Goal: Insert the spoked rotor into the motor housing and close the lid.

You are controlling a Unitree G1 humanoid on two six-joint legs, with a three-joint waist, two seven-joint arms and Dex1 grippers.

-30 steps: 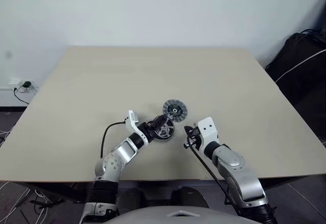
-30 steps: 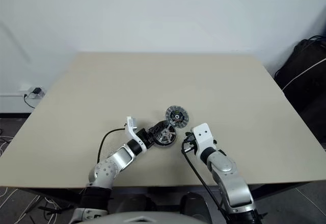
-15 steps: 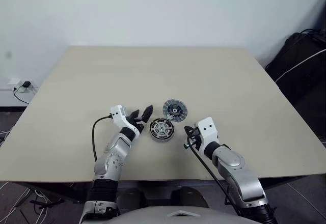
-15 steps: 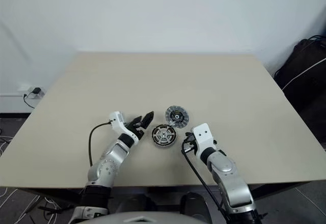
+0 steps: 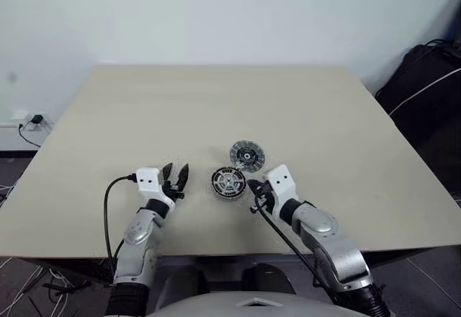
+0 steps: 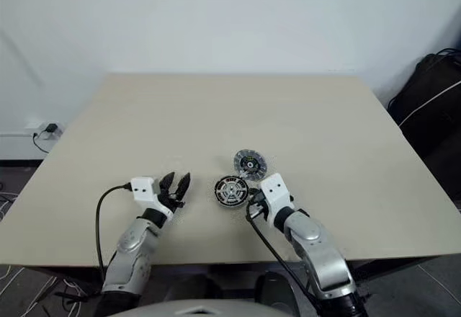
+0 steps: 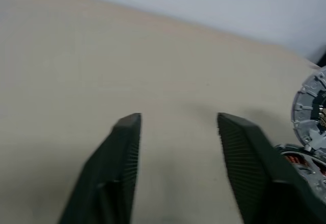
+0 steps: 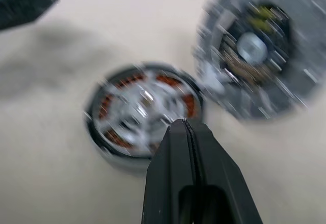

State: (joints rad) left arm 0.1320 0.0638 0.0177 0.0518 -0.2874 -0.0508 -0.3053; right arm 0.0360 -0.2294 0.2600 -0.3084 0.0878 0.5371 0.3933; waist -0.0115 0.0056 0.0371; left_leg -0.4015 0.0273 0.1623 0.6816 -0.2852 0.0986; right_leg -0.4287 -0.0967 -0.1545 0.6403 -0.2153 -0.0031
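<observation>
Your left gripper [image 5: 176, 175] has swung away from the motor housing [image 5: 228, 182], fingers apart, empty; your right gripper [image 8: 186, 132] is clenched beside it; rotor looks seated; beyond, the lid [image 5: 247, 155] awaits fitting.

Motor housing [image 6: 230, 190] on table [image 6: 324, 137] between both end effectors, lid [image 6: 250, 163] beside.

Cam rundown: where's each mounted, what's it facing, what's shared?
Head stereo pair: looks forward and down at the table; both arms, left claw, right claw.
Left wrist: along its open fingers, level across the table; housing and lid at the edge.
Right wrist: over its shut claw, down at housing and lid.
All views share housing and lid.
</observation>
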